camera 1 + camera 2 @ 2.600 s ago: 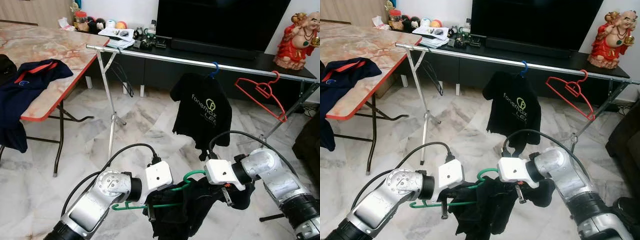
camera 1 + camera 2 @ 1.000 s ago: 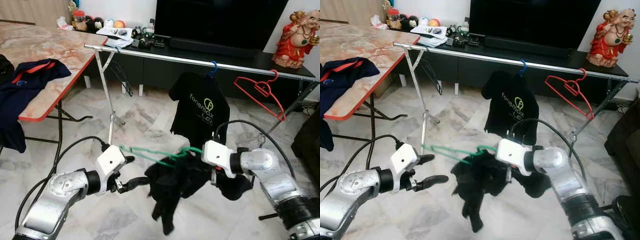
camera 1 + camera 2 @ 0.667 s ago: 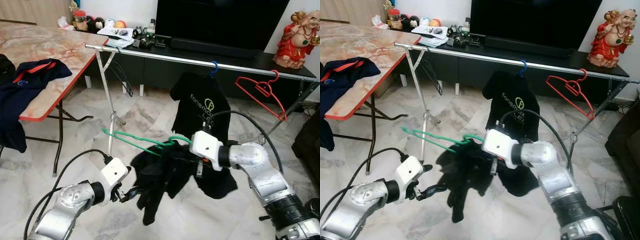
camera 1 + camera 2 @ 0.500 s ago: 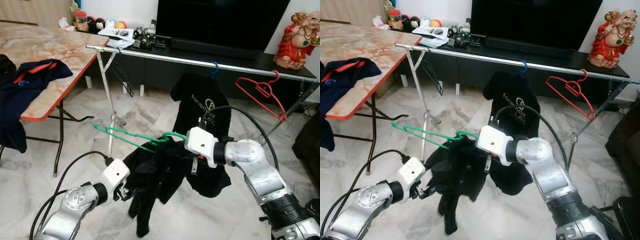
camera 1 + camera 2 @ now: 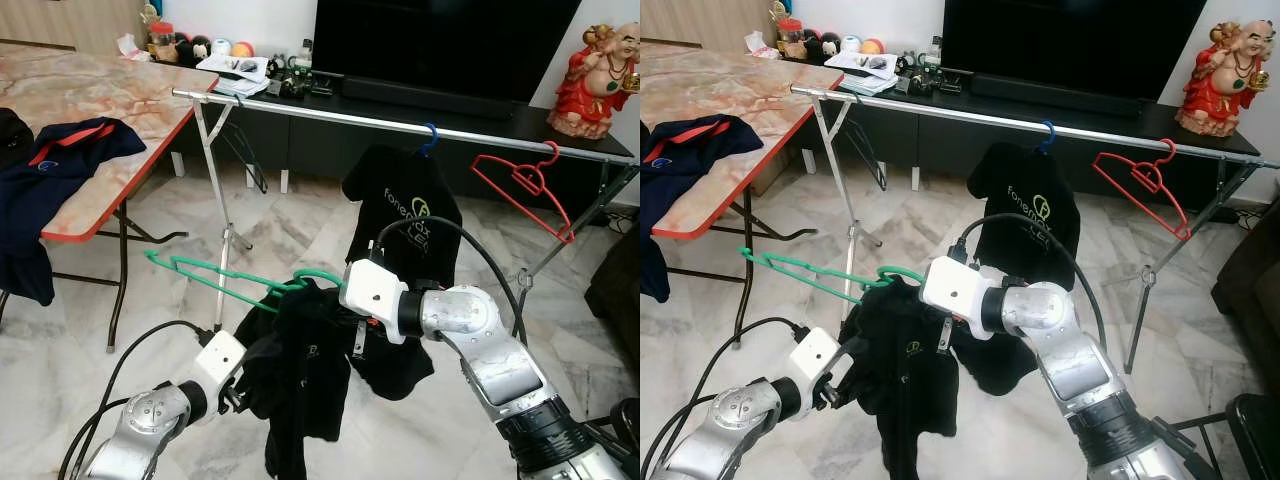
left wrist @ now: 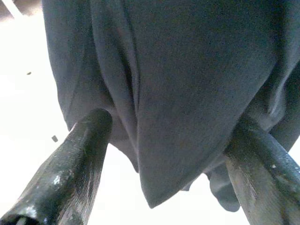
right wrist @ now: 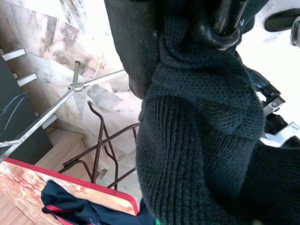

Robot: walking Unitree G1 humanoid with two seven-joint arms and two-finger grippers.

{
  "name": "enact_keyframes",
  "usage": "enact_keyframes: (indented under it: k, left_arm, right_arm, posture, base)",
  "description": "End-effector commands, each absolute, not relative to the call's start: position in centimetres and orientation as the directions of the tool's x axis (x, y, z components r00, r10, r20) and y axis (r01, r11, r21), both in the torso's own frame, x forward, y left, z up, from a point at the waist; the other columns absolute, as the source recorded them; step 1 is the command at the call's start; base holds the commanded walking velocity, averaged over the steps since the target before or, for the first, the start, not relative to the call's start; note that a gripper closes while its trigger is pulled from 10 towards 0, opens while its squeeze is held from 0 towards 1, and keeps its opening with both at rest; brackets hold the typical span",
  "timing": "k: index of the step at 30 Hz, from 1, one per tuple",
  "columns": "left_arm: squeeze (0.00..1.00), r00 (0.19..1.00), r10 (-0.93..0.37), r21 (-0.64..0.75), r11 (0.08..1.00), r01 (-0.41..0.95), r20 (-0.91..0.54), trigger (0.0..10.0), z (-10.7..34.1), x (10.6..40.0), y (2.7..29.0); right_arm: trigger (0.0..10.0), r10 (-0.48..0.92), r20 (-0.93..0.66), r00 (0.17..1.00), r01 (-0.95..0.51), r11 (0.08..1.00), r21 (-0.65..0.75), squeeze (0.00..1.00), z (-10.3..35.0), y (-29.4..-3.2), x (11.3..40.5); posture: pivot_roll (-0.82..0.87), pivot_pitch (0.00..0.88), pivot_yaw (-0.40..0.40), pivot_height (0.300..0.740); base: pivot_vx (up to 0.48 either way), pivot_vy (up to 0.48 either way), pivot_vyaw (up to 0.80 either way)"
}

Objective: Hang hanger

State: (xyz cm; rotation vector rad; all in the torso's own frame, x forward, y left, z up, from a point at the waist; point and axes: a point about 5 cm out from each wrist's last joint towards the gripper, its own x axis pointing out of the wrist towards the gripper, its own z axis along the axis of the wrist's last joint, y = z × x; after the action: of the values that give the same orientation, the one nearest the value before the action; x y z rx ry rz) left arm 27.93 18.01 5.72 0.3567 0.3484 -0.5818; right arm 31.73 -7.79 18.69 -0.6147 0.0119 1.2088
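Green hanger (image 5: 232, 279) with black shirt (image 5: 296, 370) moved higher and leftward, right gripper (image 5: 352, 300) clamped on the shirt's cloth, below the rail (image 5: 400, 126), left gripper (image 6: 168, 154) spread beside shirt hem.

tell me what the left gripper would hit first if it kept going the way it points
Most likely the black shirt on the green hanger: the left gripper points at the hanging cloth, open fingers either side. Depth is unclear; it may already touch.
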Motion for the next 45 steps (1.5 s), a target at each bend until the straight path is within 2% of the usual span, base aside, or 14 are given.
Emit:
enact_keyframes:
  k: [1,6,7,8,45]
  left_arm:
    - [0.0,0.801,-0.427,0.263,0.788,0.557,-0.42,10.0,5.5,28.2,18.5]
    - [0.0,0.832,-0.365,0.292,0.813,0.503,-0.417,10.0,5.4,28.7,19.2]
    - [0.0,0.838,-0.354,0.292,0.821,0.491,-0.416,6.3,5.4,28.8,19.4]
    - [0.0,0.844,-0.342,0.291,0.829,0.478,-0.413,0.0,5.3,28.8,19.5]
    - [0.0,0.856,-0.357,0.268,0.842,0.468,-0.373,0.0,5.1,29.5,18.8]
  right_arm:
    - [0.0,0.883,-0.287,0.371,-0.858,0.208,-0.47,0.0,20.1,-7.4,31.6]
    - [0.0,0.881,-0.29,0.373,-0.857,0.207,-0.472,0.0,20.2,-7.4,31.5]
    - [0.0,0.88,-0.291,0.374,-0.856,0.208,-0.473,0.0,20.2,-7.4,31.5]
    - [0.0,0.88,-0.292,0.375,-0.856,0.207,-0.474,0.0,20.2,-7.5,31.5]
    - [0.0,0.858,-0.321,0.4,-0.857,0.225,-0.464,0.0,19.7,-8.3,31.7]
  posture:
    - [0.06,0.079,-0.1,0.74]
    - [0.06,0.08,-0.101,0.74]
    - [0.06,0.08,-0.101,0.74]
    - [0.06,0.079,-0.102,0.74]
    - [0.06,0.078,-0.108,0.74]
  base:
    - [0.0,0.0,0.0]
    - [0.0,0.0,0.0]
    - [0.0,0.0,0.0]
    - [0.0,0.0,0.0]
    - [0.0,0.0,0.0]
